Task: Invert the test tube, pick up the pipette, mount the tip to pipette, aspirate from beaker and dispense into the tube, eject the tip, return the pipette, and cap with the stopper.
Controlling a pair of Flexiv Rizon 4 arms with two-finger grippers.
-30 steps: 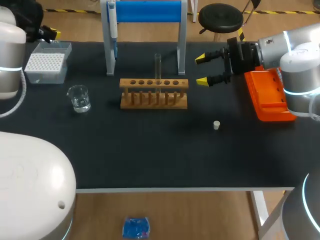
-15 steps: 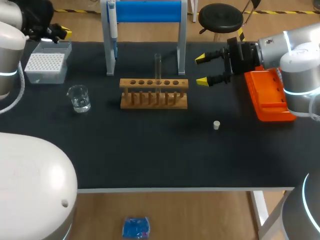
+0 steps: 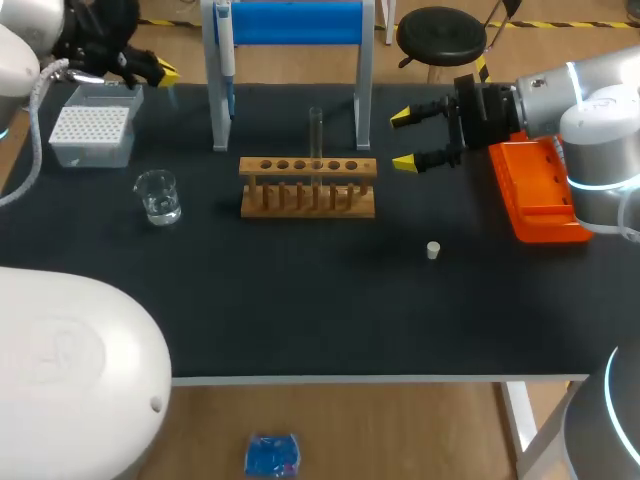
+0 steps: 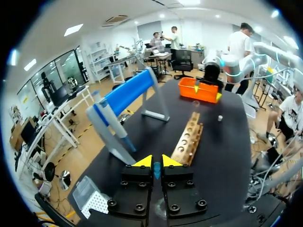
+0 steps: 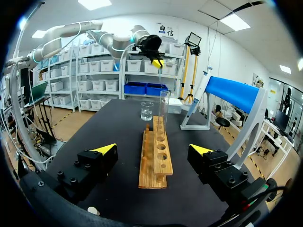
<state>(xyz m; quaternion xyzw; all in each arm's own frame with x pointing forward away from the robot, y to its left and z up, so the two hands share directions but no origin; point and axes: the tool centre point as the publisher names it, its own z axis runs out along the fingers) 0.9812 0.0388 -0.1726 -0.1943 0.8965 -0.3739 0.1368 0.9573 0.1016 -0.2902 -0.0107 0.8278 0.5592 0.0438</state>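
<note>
A clear test tube (image 3: 316,132) stands upright in the wooden rack (image 3: 307,187) at mid-table. The white-and-blue pipette (image 3: 226,48) hangs on the blue stand (image 3: 295,22) behind the rack. My left gripper (image 3: 160,72) hovers shut over the table's back left, just past the tip box (image 3: 91,133), with the pipette (image 4: 111,124) ahead of it. My right gripper (image 3: 404,140) stands open and empty to the right of the rack, facing the rack (image 5: 156,161) and tube (image 5: 164,112). The glass beaker (image 3: 158,196) sits left of the rack. The small white stopper (image 3: 433,250) lies front right.
An orange tray (image 3: 538,190) lies at the right edge, under my right arm. The stand's legs (image 3: 219,120) rest on the table close behind the rack. Bare black table spreads in front of the rack.
My left gripper has swung right from the table's far left corner, past the tip box toward the stand. The right arm has kept still.
</note>
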